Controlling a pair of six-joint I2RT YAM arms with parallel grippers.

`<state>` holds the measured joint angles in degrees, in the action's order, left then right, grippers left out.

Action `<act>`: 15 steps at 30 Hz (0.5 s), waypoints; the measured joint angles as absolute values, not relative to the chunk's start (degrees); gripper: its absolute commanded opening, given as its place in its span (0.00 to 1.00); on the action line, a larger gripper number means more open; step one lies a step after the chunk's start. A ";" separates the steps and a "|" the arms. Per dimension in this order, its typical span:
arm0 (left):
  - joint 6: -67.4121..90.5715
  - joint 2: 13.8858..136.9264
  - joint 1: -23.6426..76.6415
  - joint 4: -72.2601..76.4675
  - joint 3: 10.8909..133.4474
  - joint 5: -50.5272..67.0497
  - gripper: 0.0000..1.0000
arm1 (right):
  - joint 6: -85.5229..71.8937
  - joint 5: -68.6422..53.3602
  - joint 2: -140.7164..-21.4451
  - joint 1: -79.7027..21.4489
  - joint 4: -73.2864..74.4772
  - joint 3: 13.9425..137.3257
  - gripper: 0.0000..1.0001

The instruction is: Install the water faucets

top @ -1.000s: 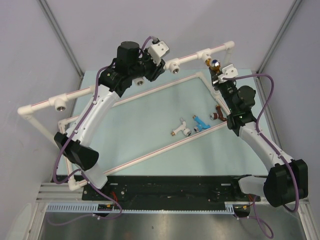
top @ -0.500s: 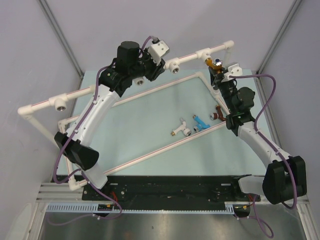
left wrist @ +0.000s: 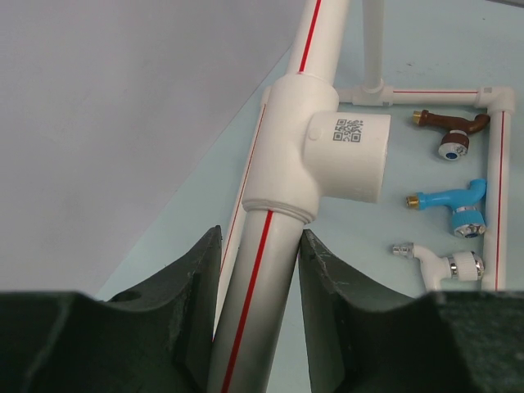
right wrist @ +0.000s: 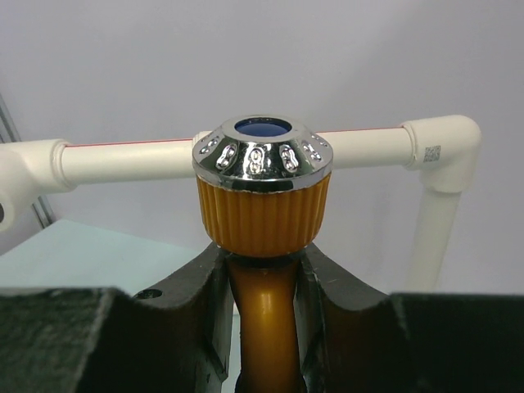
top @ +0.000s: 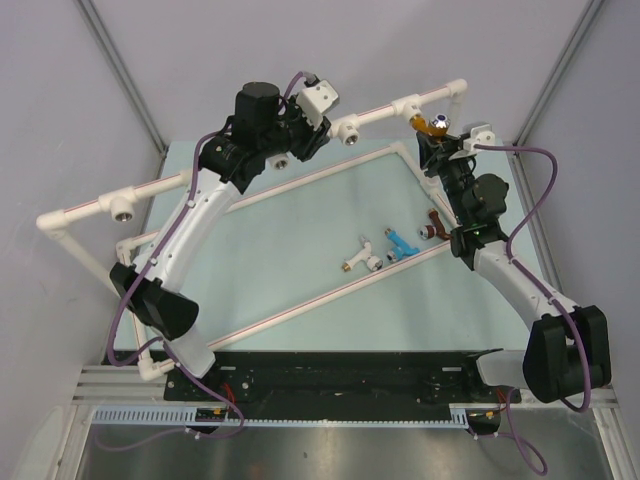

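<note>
My right gripper (top: pixel 437 140) is shut on the orange faucet (top: pixel 436 125), its threaded end in a T-socket (top: pixel 410 105) on the white pipe frame's top rail. In the right wrist view the faucet's ribbed orange knob with its chrome cap (right wrist: pixel 262 196) stands above my gripper (right wrist: pixel 262 266). My left gripper (top: pixel 300 128) is shut on the top rail pipe (left wrist: pixel 250 303) just below another T-socket (left wrist: pixel 327 151). The white faucet (top: pixel 360 256), blue faucet (top: pixel 401 243) and dark red-brown faucet (top: pixel 433 228) lie on the table; all three also show in the left wrist view, the blue faucet (left wrist: pixel 449 206) in the middle.
The pipe frame (top: pixel 170 185) runs from an elbow at the far right to the left side, with a further open T-socket (top: pixel 120 207) at the left. Lower pipes (top: pixel 330 295) cross the blue-green table. Grey walls stand close behind the rail.
My right wrist has rolled and shifted slightly, turning the orange faucet in the right T-socket. The left arm and the three faucets on the table have not moved.
</note>
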<state>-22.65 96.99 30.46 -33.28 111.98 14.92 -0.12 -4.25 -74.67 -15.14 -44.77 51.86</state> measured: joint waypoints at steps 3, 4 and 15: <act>-22.68 96.99 30.50 -33.28 111.98 14.90 0.00 | -2.94 -4.05 -74.52 -14.96 -44.56 51.86 0.00; -22.68 96.99 30.52 -33.30 111.98 14.90 0.01 | -4.21 -4.05 -74.41 -14.74 -44.36 51.86 0.00; -22.63 96.99 30.85 -33.52 111.98 14.83 0.00 | -20.95 -3.03 -72.97 -13.28 -39.59 51.86 0.00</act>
